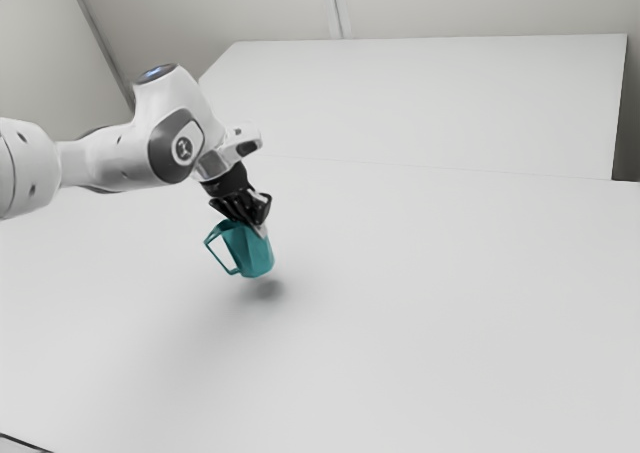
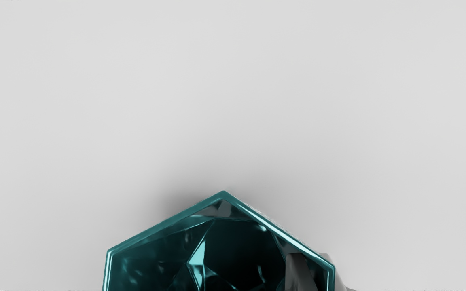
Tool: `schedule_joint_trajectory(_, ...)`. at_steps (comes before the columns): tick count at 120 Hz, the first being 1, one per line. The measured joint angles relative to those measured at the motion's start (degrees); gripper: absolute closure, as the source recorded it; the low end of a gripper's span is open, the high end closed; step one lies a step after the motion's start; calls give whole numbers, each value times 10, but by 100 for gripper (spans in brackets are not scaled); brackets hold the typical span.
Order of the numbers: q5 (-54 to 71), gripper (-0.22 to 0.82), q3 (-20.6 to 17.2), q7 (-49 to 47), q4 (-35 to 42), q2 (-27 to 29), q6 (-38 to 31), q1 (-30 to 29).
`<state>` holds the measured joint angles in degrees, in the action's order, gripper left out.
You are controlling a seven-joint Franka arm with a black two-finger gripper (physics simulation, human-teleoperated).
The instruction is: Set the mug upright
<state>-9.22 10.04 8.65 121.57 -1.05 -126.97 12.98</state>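
Note:
Just above the table (image 1: 400, 303), the gripper (image 1: 259, 225) is shut on the wall of the teal faceted mug (image 1: 247, 252). The mug hangs slightly tilted, its mouth up toward the hand and its handle toward the exterior view's left; a shadow lies beneath it. In the wrist view the mug (image 2: 152, 258) shows its angular rim and dark inside. There the gripper (image 2: 316, 260) pinches the wall near a rim corner, one finger inside the mug and the other outside. The mug's base is hidden in the wrist view.
The white table surface (image 2: 233, 81) spreads around the mug on all sides. A large pale panel (image 1: 420, 103) is at the back of the exterior view, and a dark edge crosses its lower left corner.

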Motion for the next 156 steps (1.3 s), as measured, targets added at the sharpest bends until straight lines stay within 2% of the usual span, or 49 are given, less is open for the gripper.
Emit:
schedule_joint_trajectory(37,141,79,-10,-108,-4,-7,3,18)
schedule_joint_trajectory(53,177,79,-9,-148,-33,-32,2,3)
schedule_joint_trajectory(66,189,79,-9,-176,-47,-43,2,-12)
schedule_joint_trajectory(101,196,78,-9,-242,-45,-67,-32,-5)
schedule_joint_trajectory(156,212,78,-9,-298,-48,-110,-69,-5)
